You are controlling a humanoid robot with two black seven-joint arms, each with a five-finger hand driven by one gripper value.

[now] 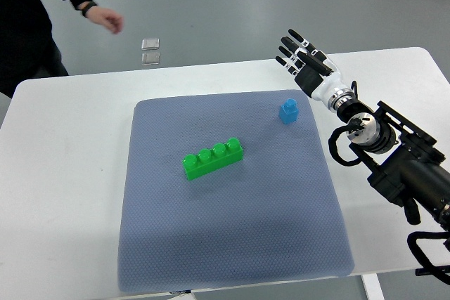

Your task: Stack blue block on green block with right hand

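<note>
A small blue block (288, 111) stands on the grey mat (225, 230) near its far right corner. A long green block (213, 157) with a row of studs lies near the mat's middle, angled slightly. My right hand (301, 57) hovers above the table's far edge, just beyond and to the right of the blue block, fingers spread and holding nothing. The left arm does not show.
The mat lies on a white table (63, 194). A person in dark clothing stands at the far left, one hand (107, 19) out over the floor. Two small clear squares (150, 50) lie on the floor beyond the table.
</note>
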